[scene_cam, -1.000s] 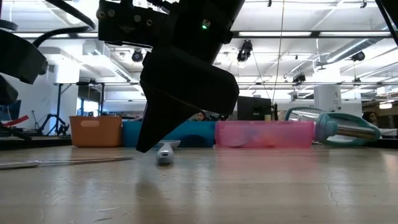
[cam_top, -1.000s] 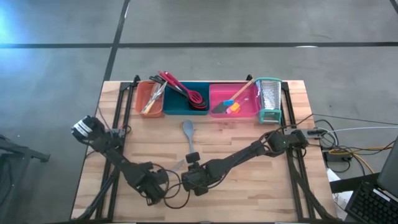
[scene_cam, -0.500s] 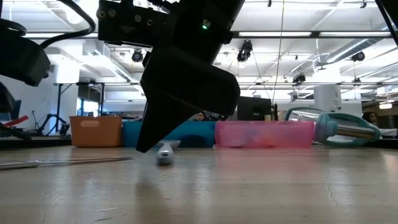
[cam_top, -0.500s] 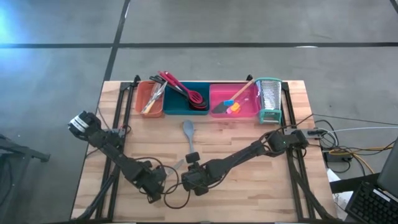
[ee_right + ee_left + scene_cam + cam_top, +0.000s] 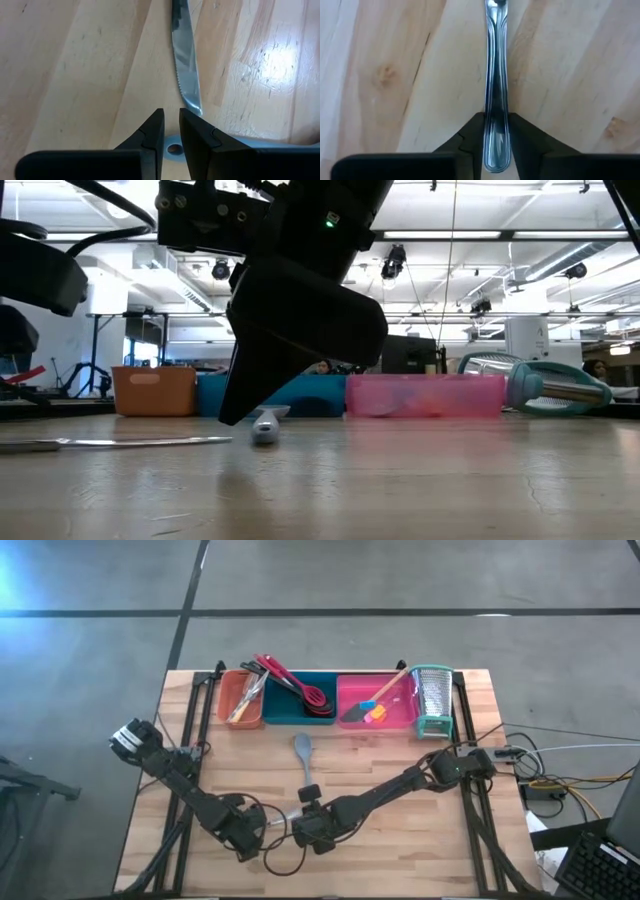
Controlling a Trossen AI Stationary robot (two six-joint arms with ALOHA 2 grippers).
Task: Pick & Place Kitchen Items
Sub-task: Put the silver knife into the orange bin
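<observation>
- The left gripper [image 5: 496, 142] sits low over the table [image 5: 450, 860] near its front edge, left of centre. Its fingers [image 5: 470, 137] stand on both sides of the handle of a metal table knife [image 5: 496, 90], which lies flat on the wood.
- The knife's blade [image 5: 186, 65] points toward the right gripper [image 5: 171, 131], and its tip ends just beside that gripper.
- The right gripper is low at the middle of the table's front half. Its fingers [image 5: 152, 132] stand nearly together with only a narrow gap, and nothing is between them. They hover over the handle end of a grey spoon [image 5: 303, 752].
- The grey spoon lies on the bare wood at the table's centre, with its bowl toward the back edge.
- Along the back edge, three trays stand in a row: orange [image 5: 228, 712], teal [image 5: 280, 718] and pink [image 5: 400, 722]. Each holds utensils, with red and black long-handled tools [image 5: 290, 685] in the teal one.
- A metal box grater [image 5: 433, 700] lies at the back right corner.
</observation>
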